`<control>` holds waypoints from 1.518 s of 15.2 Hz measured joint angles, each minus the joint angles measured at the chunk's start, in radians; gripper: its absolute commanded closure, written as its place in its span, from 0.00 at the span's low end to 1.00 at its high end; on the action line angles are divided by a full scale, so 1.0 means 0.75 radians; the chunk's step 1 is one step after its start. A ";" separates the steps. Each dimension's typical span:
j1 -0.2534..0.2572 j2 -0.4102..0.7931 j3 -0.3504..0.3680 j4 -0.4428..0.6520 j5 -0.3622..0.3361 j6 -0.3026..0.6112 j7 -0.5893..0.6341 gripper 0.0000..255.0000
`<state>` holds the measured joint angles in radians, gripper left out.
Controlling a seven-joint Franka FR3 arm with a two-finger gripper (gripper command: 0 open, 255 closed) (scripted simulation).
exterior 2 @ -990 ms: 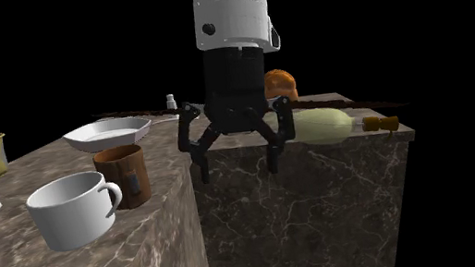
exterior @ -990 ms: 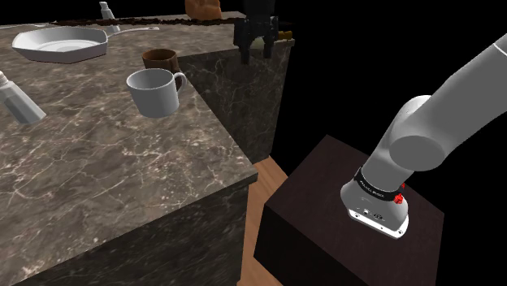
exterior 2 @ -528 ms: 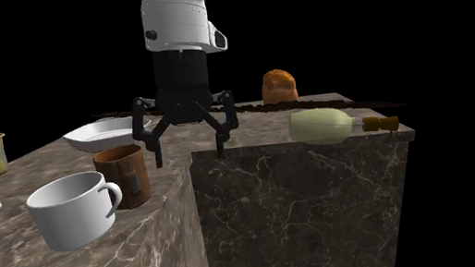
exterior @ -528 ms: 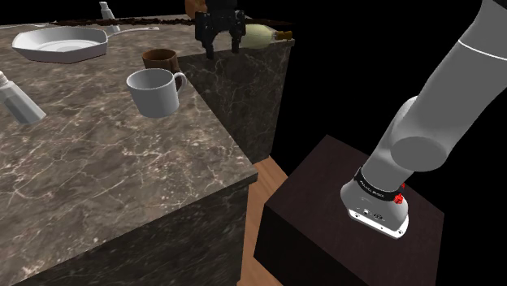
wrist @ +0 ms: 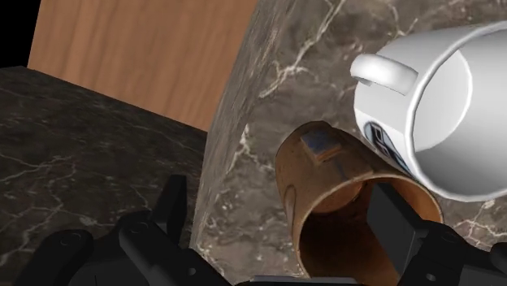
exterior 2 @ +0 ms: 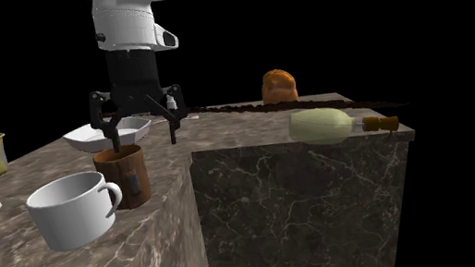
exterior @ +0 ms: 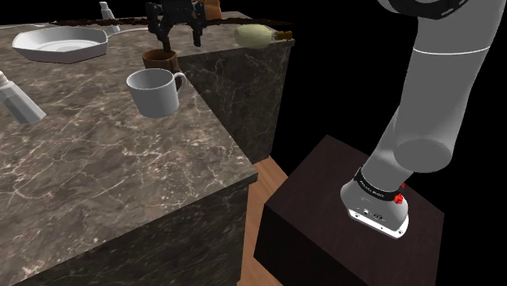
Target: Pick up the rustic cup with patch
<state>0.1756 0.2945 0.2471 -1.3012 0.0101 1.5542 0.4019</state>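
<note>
The brown cup (exterior 2: 125,177) stands upright at the corner of the lighter marble counter (exterior: 97,162), right by the edge where the counter meets the darker marble block (exterior 2: 308,194). A small grey patch (wrist: 319,145) sits on its outer wall. Just beside it, on the side away from my gripper, stands a white mug (exterior 2: 73,209) with its handle turned toward the cup. My gripper (exterior 2: 144,141) hangs pointing down above the cup's rim with the fingers spread wide and nothing between them. In the wrist view one finger (wrist: 390,219) sits over the cup's open mouth and the other over the dark block past the counter edge, so the cup's near wall lies between them; I cannot tell whether the finger at the rim touches it. Farther back on the counter lie a white dish (exterior: 58,42) and a shaker (exterior: 16,97), well apart from the cup. A pale bottle (exterior 2: 323,125) lies on its side on top of the dark block
</note>
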 measured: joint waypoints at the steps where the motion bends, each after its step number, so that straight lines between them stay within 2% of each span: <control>1: 0.021 0.070 0.003 0.098 -0.022 -0.026 0.016 0.00; 2: 0.039 0.145 0.003 0.213 -0.043 -0.063 0.023 0.00; 3: 0.047 0.176 0.002 0.256 -0.052 -0.074 0.026 0.00; 10: 0.041 0.163 0.001 0.119 -0.051 0.050 0.025 0.00; 11: 0.040 0.161 0.001 0.109 -0.050 0.059 0.024 1.00; 23: 0.041 0.162 0.001 0.125 -0.051 0.044 0.025 1.00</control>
<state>0.2065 0.4159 0.2477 -1.2076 -0.0281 1.5876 0.4209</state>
